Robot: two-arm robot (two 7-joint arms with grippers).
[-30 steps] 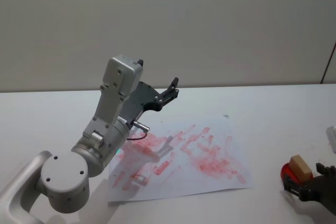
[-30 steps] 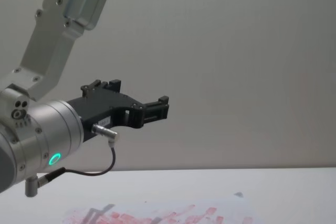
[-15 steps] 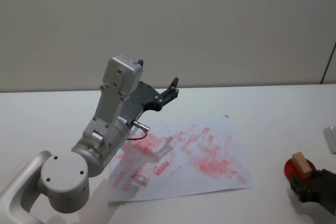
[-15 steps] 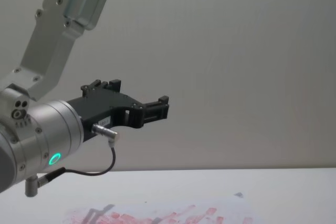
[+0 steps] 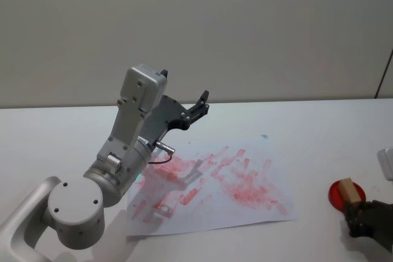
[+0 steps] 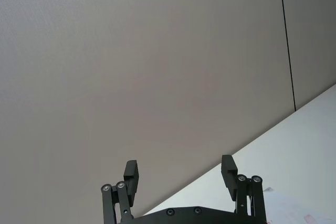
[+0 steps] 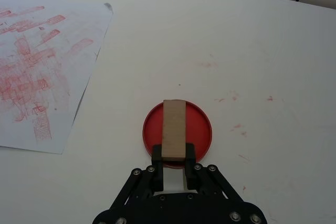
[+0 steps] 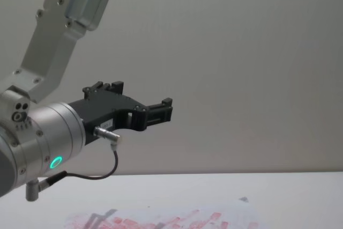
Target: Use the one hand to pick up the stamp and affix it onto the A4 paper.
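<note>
Though clamped, tan oblong wooden stamp (image 7: 174, 129).

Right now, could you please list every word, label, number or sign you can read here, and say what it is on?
Nothing here is legible.
The white label on the left gripper's black body: too small to read.
The red prints on the paper: smeared blocks, no letters readable.
The stamp, held by the right gripper at the red pad: bare wood, no marking.
</note>
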